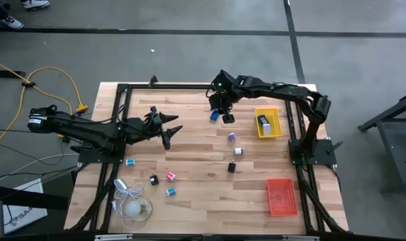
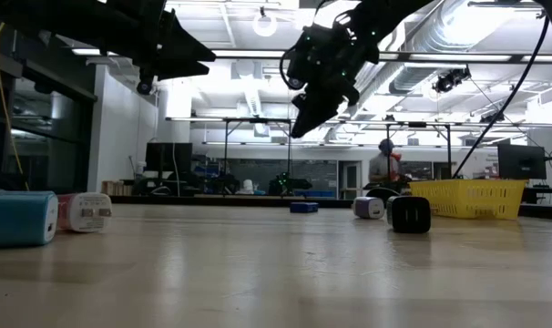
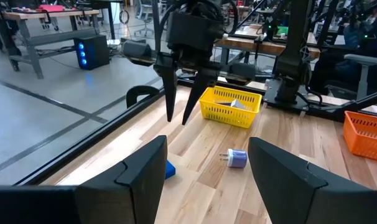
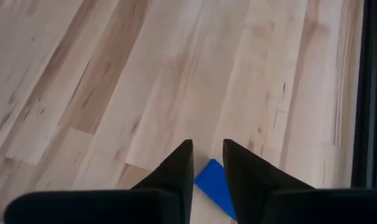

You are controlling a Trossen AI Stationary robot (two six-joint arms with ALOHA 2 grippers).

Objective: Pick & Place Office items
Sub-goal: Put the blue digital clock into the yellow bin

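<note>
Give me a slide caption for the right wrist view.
Right gripper, fingers nearly together and empty, raised above the wooden table over a small blue piece.

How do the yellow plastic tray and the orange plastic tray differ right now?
The yellow plastic tray sits toward the table's far right side, while the orange plastic tray lies at the near right corner. The yellow tray already holds a small item; the orange tray looks empty. The yellow tray looks squarer, the orange tray longer. Both are rectangular mesh-walled bins on the wooden table.
</note>
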